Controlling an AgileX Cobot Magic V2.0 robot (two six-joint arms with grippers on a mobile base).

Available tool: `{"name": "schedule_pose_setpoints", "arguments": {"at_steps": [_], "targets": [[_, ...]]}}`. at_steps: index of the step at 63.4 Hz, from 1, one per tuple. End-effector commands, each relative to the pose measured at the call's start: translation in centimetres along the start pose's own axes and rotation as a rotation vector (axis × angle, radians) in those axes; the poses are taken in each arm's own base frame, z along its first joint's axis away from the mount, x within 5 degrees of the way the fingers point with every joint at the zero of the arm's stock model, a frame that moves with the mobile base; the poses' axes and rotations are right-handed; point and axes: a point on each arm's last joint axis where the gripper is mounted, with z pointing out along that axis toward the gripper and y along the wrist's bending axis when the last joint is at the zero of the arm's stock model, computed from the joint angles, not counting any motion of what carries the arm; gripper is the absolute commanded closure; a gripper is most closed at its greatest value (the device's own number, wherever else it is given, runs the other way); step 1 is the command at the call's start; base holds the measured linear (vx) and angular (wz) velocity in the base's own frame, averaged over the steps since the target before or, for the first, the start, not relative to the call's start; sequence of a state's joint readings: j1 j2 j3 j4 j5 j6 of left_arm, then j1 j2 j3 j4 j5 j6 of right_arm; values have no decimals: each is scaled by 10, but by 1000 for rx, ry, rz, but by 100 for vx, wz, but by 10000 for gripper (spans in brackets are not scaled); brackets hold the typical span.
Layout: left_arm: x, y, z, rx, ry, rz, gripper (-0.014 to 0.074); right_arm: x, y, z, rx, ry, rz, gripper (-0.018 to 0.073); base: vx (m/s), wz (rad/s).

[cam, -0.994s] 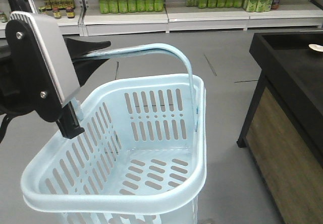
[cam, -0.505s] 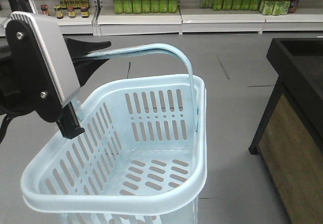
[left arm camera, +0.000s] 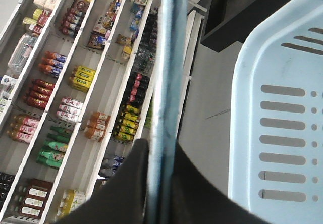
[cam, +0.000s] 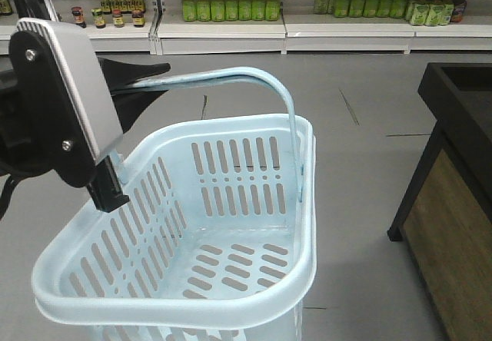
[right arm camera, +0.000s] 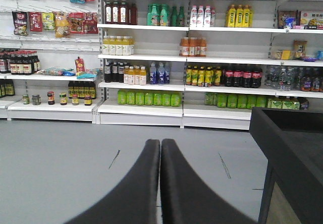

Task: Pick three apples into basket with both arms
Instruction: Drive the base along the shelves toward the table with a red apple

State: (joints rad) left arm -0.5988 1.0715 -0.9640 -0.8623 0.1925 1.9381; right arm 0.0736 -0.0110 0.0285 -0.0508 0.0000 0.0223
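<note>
1. Container: pale blue-white rectangular plastic basket (cam: 177, 306) with slotted walls and floor and a thick rim.
   - Position: hangs below and just to the right of the left jaws in the front view, raised off the grey floor (cam: 369, 80).
   - Contents: only its own slotted floor and walls show inside. The near bottom corner is cut off by the frame edge.
   - The left wrist view shows one slotted wall (left arm camera: 242, 133) to the right of the left jaws.

2. Fitting: hoop handle (cam: 231, 72).
   - It is swung upright and arches from the basket's far right rim across to the left jaws.

3. Left jaws, on the left arm (cam: 31, 141), beside its silver-grey plate (cam: 73, 87).
   - State: clenched on the hoop handle.
   - In the wrist view a black finger (left arm camera: 128, 188) lies on each side, pressed against the pale bar.

4. Right jaws.
   - State: clenched on nothing.
   - The two black fingers (right arm camera: 139, 183) meet along their inner edges.

5. Storage: white shop shelving (right arm camera: 141, 114), beyond the right jaws across the floor.
   - Green bottles (right arm camera: 149, 99) stand on a low shelf straight ahead of the jaws.
   - Yellow bottles (right arm camera: 238, 16) stand higher and to the right.
   - Dark bottles (right arm camera: 237, 77) stand between those levels.
   - Small jars (right arm camera: 50, 99) stand low and to the left.

6. Black-topped counter with wood-panelled side (cam: 453, 203).
   - Position: right of both jaws, well apart from the basket.
   - What its top holds cannot be told.
</note>
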Motion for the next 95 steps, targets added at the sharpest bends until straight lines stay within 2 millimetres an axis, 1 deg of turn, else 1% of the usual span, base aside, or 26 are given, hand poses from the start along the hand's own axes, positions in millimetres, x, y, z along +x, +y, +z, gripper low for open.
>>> {"name": "schedule_pose_setpoints", "arguments": {"at_steps": [1,47,95], "targets": [[-7,19,-10,-108,-12,-34,603,-2,0,0,2,-54,-15,568,4,5],[-7,19,-10,-108,-12,-34,603,-2,0,0,2,-54,-15,568,8,3],[-7,19,-10,-108,-12,-34,603,-2,0,0,2,-54,-15,568,14,-7]]}}
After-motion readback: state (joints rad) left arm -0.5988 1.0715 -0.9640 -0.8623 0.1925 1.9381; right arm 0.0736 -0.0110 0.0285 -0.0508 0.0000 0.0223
